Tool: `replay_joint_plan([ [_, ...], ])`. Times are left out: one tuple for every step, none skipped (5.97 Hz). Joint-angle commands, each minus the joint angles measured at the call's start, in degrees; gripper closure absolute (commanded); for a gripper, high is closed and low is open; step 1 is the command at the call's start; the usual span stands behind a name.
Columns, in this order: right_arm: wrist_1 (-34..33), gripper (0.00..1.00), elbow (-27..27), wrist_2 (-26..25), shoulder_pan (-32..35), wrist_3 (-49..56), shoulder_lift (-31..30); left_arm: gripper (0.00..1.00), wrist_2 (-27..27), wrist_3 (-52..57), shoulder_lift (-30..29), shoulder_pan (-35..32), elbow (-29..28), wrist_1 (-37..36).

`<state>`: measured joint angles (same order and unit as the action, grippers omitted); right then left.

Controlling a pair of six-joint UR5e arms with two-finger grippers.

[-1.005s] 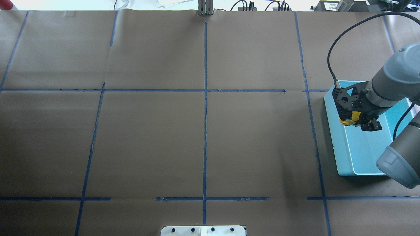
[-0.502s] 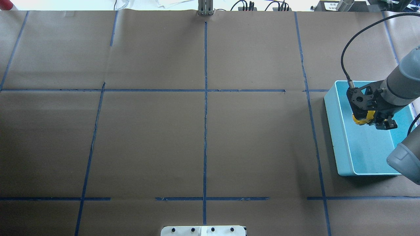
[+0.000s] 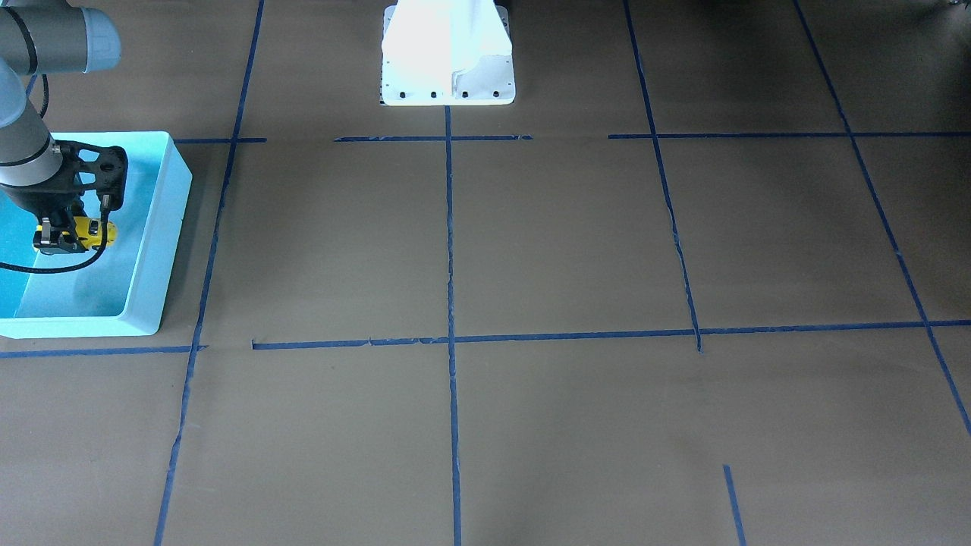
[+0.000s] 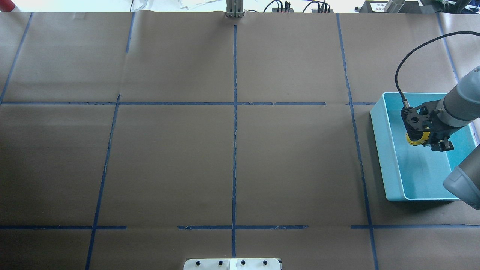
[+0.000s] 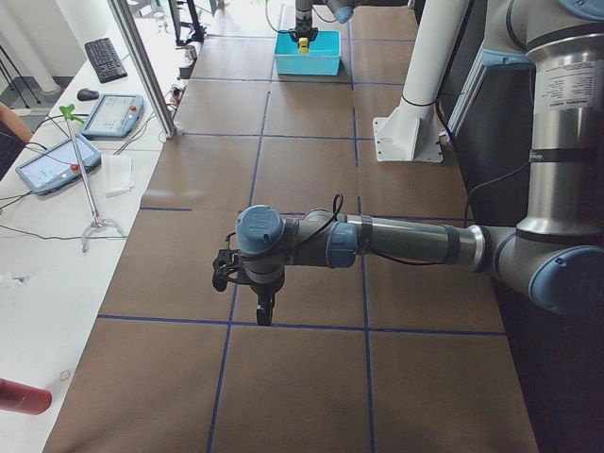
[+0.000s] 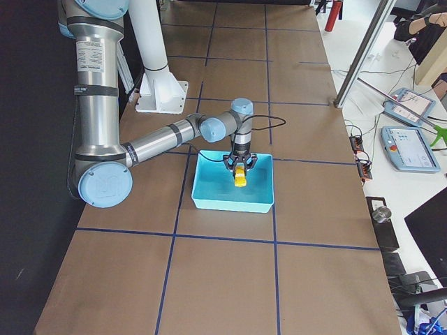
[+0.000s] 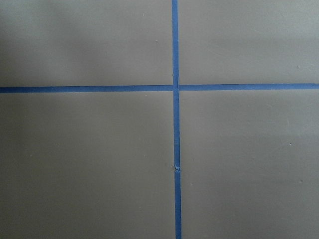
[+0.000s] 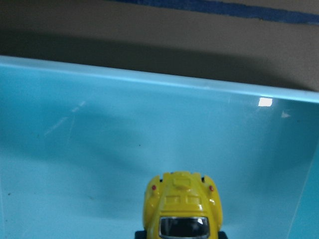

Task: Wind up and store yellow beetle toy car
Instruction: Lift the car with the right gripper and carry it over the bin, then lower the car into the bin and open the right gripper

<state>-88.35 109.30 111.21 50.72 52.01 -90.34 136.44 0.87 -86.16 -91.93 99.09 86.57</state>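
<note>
1. While the right tool [image 4: 427, 142] is clamped shut on the toy car [image 4: 417, 138], the car hangs low inside the blue bin [image 4: 379, 135] at the right end of the counter [image 4: 232, 157].
2. Its long axis lies level and runs along the counter. The rounded end with two red dots points at the bin wall nearest the counter's middle.
3. Whether its wheels touch the bin floor is unclear.
4. The left tool [image 5: 264, 307] hangs over the counter's blue tape lines [image 7: 174, 88], well apart from the bin. I cannot tell how far open it is.
</note>
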Motion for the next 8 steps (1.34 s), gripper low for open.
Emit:
replay_joint_plan([
  [1.51,0.70,-2.86,1.45,-0.10,-0.15,0.16,0.00,0.06,0.00,0.03,0.00,-0.30,0.00],
  [1.69,0.69,-3.48,1.73,-0.10,-0.15,0.51,0.00,0.14,0.00,0.03,0.00,-0.30,0.00],
  [1.78,0.59,-3.48,1.82,-0.19,-0.15,0.60,0.00,0.14,0.00,-0.06,0.00,-0.30,0.00],
  [1.78,0.40,-3.40,2.51,-0.10,-0.24,0.52,0.00,0.14,-0.08,0.03,0.00,-0.30,-0.09],
  [1.78,0.30,-3.22,2.96,-0.01,-0.24,0.52,0.00,0.14,0.00,-0.06,0.00,-0.12,-0.09],
  [1.78,0.23,-3.05,3.92,-0.01,-0.33,0.26,0.00,0.14,0.00,0.03,0.00,-0.21,-0.09],
  [1.78,0.00,-2.78,5.15,0.51,-0.33,0.43,0.00,0.14,-0.08,-0.06,0.00,0.84,0.00],
  [1.34,0.00,-2.69,9.07,3.65,-0.24,1.21,0.00,0.14,-0.43,-0.06,0.00,0.93,0.00],
])
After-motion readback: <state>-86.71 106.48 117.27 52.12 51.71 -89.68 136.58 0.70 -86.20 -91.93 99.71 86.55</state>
